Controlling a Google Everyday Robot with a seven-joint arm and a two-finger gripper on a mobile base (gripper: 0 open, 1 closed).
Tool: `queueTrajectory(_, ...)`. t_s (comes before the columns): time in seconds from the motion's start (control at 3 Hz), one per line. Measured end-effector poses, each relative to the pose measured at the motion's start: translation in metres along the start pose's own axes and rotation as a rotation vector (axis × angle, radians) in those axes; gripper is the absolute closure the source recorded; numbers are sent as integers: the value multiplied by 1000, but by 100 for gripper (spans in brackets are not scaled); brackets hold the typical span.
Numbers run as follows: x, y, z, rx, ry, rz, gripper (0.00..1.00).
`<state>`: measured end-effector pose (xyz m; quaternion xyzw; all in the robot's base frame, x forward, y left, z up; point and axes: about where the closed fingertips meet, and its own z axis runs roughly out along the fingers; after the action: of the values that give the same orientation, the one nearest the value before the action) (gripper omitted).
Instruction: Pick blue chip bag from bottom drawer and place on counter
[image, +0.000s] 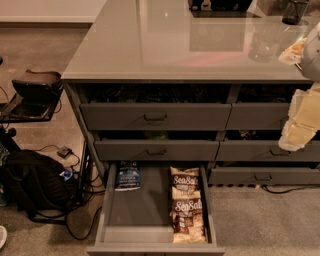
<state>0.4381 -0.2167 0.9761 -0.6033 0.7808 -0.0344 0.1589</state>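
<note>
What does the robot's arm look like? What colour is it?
The arm is pale. Its top part is a smooth, rounded, whitish-grey shell, and below that come blocky cream-yellow pieces. The gripper is the lowest cream part, at the right edge in front of the right-hand drawers. No cables or markings show.

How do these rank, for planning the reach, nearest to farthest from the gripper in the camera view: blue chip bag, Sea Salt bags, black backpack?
The gripper hangs at the right edge, before the right-hand drawers.
1. Sea Salt bags, right side of the bottom drawer.
2. Blue chip bag, drawer's back left.
3. Black backpack, floor, far left.
</note>
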Motion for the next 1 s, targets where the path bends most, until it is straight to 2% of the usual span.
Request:
queueTrajectory(0.33, 0, 0, 0, 0, 0, 0, 0)
queueTrajectory(0.67, -8, 14, 21, -33, 5, -34, 0)
queueTrajectory(1.0, -13, 50, 73, -106, -81, -92, 0)
